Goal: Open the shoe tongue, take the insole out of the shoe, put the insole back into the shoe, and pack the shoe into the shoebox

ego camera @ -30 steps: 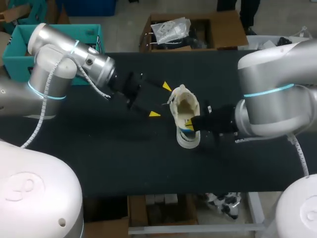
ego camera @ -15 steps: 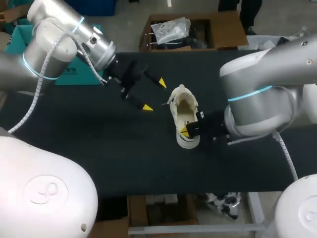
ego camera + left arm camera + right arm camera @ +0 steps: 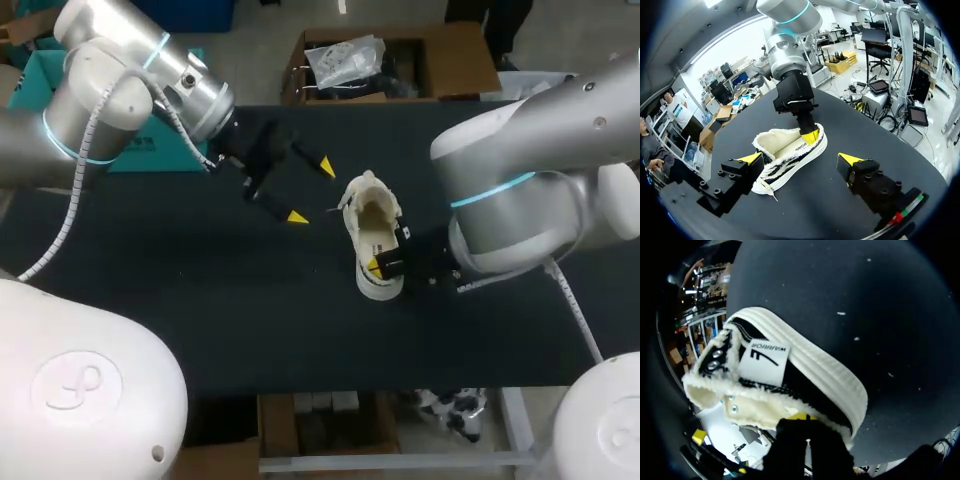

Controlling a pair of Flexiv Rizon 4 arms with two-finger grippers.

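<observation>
The left arm comes in over the black desk (image 3: 200, 300) from the far left corner. Its end effector (image 3: 311, 191) (image 3: 800, 160) hangs open, the yellow tips spread wide and touching nothing, just beside the shoe (image 3: 372, 235) (image 3: 790, 155) (image 3: 790, 375). The cream shoe with dark striped sides lies near the middle of the desk, its fleecy opening facing up and a lace end trailing toward the left end effector. The right end effector (image 3: 378, 265) (image 3: 811, 136) (image 3: 799, 417) sits at the shoe's other end, against the fleecy rim; whether it is clamped on the shoe cannot be told.
</observation>
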